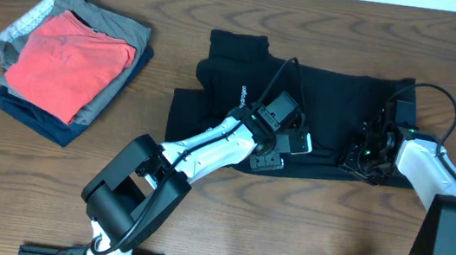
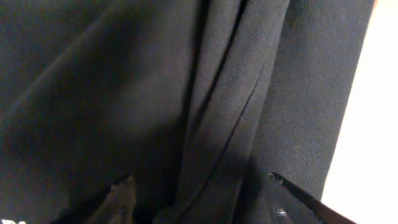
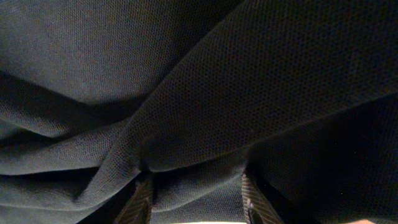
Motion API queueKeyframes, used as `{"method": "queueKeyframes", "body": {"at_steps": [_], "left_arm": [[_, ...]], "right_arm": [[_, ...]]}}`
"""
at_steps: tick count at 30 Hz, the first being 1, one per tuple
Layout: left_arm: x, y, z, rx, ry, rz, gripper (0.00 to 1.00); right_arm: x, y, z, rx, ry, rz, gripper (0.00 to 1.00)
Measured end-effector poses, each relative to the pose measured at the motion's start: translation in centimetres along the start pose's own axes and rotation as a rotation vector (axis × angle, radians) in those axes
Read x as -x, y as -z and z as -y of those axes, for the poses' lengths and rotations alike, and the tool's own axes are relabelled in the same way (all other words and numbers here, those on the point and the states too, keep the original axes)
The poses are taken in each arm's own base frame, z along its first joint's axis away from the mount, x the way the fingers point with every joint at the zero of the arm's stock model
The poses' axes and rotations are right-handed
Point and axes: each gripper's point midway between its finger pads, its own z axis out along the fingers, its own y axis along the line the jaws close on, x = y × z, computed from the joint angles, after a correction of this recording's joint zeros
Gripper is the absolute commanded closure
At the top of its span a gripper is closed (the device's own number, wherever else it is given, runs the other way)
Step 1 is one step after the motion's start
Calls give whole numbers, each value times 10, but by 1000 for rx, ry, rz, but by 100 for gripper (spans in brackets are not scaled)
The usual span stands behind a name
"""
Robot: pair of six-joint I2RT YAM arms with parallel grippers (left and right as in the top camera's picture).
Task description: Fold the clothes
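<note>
The clothes, a black shirt with small white lettering, lie spread across the middle and right of the table. My left gripper is down on the shirt's near edge at the centre. In the left wrist view the left gripper is closing on a bunched ridge of black fabric that runs between its jaws. My right gripper sits on the shirt's near right part. In the right wrist view the right gripper is part open around a fold of the cloth that fills the gap between its fingers.
A pile of folded garments stands at the back left: a red one on top, grey under it, navy at the bottom. Bare wooden table lies in front of the shirt.
</note>
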Motion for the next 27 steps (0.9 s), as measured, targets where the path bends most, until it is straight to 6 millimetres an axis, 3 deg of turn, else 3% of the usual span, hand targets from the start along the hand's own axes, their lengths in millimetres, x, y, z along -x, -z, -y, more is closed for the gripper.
{"method": "queueKeyframes", "body": {"at_steps": [6, 11, 13, 14, 15, 16, 27], "left_arm": [[3, 0, -2, 6, 1, 13, 80], [3, 0, -1, 5, 2, 14, 87], [3, 0, -1, 3, 2, 13, 88], [3, 0, -1, 2, 2, 12, 83], [3, 0, 0, 1, 0, 11, 69], [3, 0, 0, -1, -4, 13, 65], [7, 0, 2, -18, 1, 35, 65]], "right_arm": [[0, 0, 0, 0, 0, 0, 54], [0, 0, 0, 0, 0, 0, 54], [0, 0, 0, 0, 0, 0, 54], [0, 0, 0, 0, 0, 0, 54], [0, 0, 0, -1, 0, 0, 54], [0, 0, 0, -1, 0, 0, 54], [0, 0, 0, -1, 0, 0, 54]]}}
